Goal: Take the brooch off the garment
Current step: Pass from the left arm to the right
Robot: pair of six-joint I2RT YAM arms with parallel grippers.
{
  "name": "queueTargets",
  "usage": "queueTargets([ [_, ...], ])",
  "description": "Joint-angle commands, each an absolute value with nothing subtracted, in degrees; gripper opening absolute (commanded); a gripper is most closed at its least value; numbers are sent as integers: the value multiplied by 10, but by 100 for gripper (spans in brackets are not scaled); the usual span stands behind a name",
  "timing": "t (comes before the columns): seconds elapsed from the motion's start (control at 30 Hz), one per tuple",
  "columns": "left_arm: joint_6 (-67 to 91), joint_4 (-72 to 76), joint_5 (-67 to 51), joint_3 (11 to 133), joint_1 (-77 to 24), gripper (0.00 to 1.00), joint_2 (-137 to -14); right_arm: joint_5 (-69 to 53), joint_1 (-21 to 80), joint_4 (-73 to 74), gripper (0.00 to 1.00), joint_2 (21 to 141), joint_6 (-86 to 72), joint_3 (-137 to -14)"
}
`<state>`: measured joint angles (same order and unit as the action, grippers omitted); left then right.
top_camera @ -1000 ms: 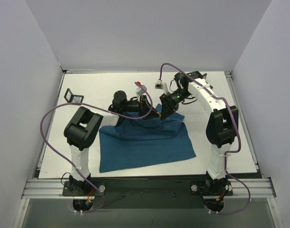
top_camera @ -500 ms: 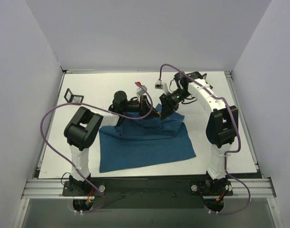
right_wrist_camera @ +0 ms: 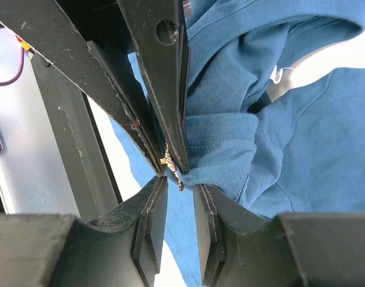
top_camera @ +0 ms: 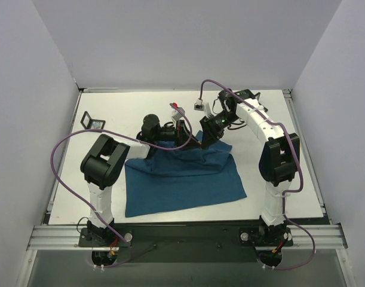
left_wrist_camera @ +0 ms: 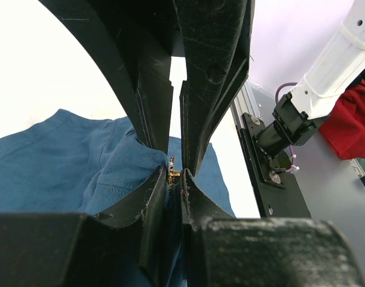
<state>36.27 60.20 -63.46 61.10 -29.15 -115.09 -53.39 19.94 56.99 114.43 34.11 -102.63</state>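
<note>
Because the brooch (right_wrist_camera: 169, 161) is a tiny gold speck against all that teal cloth, both arms crowd in on a single spot at the far edge of the garment (top_camera: 182, 179). A fold of that edge is pulled up off the surface (top_camera: 140, 101) into a small peak, while the rest of the garment lies spread flat nearer the arm bases. The brooch sits right at the tip of that raised fold, which puts the pin out in the air where fingers can reach it instead of flat against the cloth. The left pincer (left_wrist_camera: 173, 182) is drawn narrow, with teal fabric showing in the slot between its fingers. I take it to be nipping the fold just beside the brooch, anchoring the garment so it cannot follow when the ornament is tugged. The right pincer (right_wrist_camera: 180, 184) meets it head-on from the opposite side of the fold, its fingers also close together, their tips flanking the gold piece. From either wrist view I cannot tell whether those tips actually bite the brooch or only bracket it. Judging by this arrangement, the pull-off has not happened: the brooch looks attached to the garment.
</note>
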Motion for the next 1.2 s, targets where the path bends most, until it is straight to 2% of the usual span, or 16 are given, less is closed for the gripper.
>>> queueTargets([
  [0.0,369,629,-649,615,-293,0,-1139,-549,205,575,25,1141,343,-1047],
  [0.1,374,635,-649,615,-293,0,-1141,-547,210,576,18,1141,345,-1046],
  [0.13,374,637,-649,616,-293,0,-1141,-548,211,578,11,1141,348,-1043],
  [0.23,376,638,-649,615,-292,0,-1141,-548,213,578,0,1138,355,-1036],
  [0.27,376,637,-649,615,-291,0,-1142,-547,213,578,0,1138,357,-1035],
  [0.33,376,635,-649,615,-290,7,-1140,-545,212,580,0,1134,361,-1034],
  [0.37,376,635,-649,615,-287,12,-1139,-541,213,580,0,1132,360,-1034],
  [0.4,374,633,-650,615,-287,24,-1137,-529,214,583,0,1131,358,-1039],
  [0.5,365,621,-643,612,-278,46,-1125,-460,224,617,0,1136,358,-1081],
  [0.53,358,608,-641,610,-274,62,-1115,-445,228,653,0,1145,363,-1097],
  [0.6,327,585,-633,607,-265,71,-1103,-417,236,701,0,1162,370,-1160],
  [0.63,313,556,-629,604,-262,82,-1088,-397,237,755,0,1185,373,-1185],
  [0.7,259,516,-620,601,-257,85,-1073,-386,241,804,0,1203,382,-1228],
  [0.93,48,278,-528,603,-287,90,-1017,-363,247,869,0,1220,374,-1230],
  [1.17,-62,187,-473,613,-324,91,-1006,-364,249,870,0,1213,367,-1228],
])
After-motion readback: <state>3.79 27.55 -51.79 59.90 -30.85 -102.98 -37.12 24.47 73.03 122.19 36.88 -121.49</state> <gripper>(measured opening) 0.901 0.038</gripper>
